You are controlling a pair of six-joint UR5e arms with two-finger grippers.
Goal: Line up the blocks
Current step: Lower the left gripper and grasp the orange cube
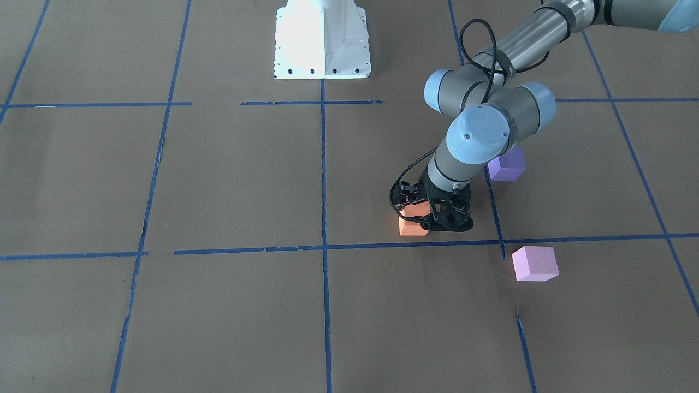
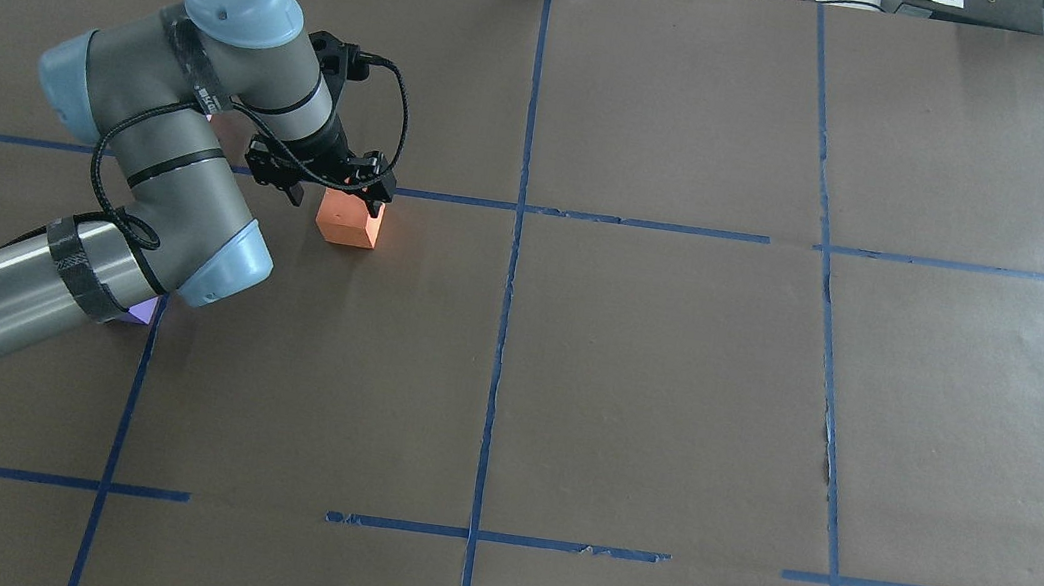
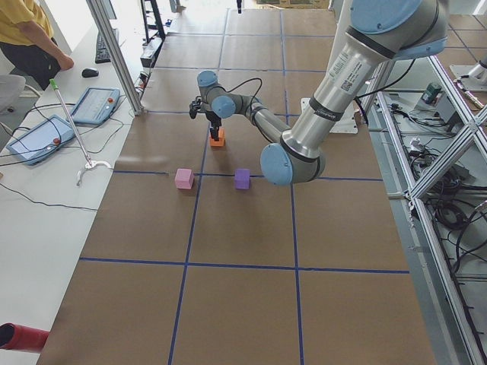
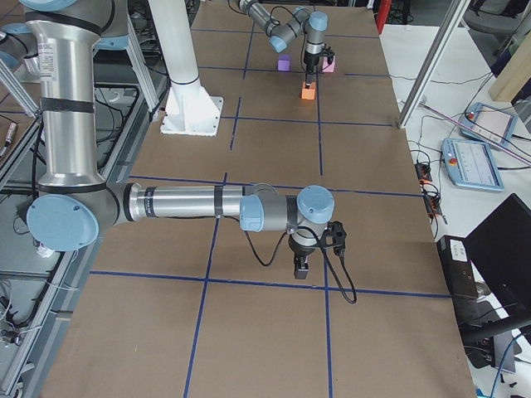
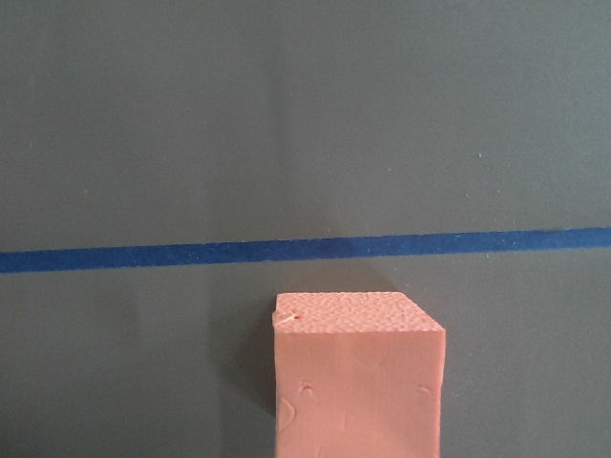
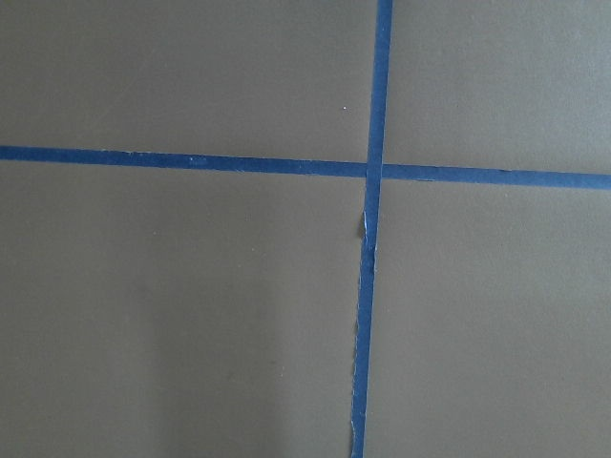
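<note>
The orange block (image 1: 412, 225) sits on the brown table near a blue tape line, and it also shows in the overhead view (image 2: 348, 222) and low in the left wrist view (image 5: 358, 377). My left gripper (image 2: 336, 198) is right over it, jaws spread a little wider than the block, so it looks open. The dark purple block (image 1: 507, 164) lies partly behind the left arm. The pale pink block (image 1: 535, 263) lies apart, toward the operators' side. My right gripper (image 4: 300, 267) hangs far off over bare table, and I cannot tell whether it is open or shut.
The white robot base (image 1: 322, 41) stands at the table's robot-side edge. A person (image 3: 27, 38) and tablets (image 3: 34, 138) are beside the table's far side. The right wrist view shows only crossing blue tape (image 6: 372, 172).
</note>
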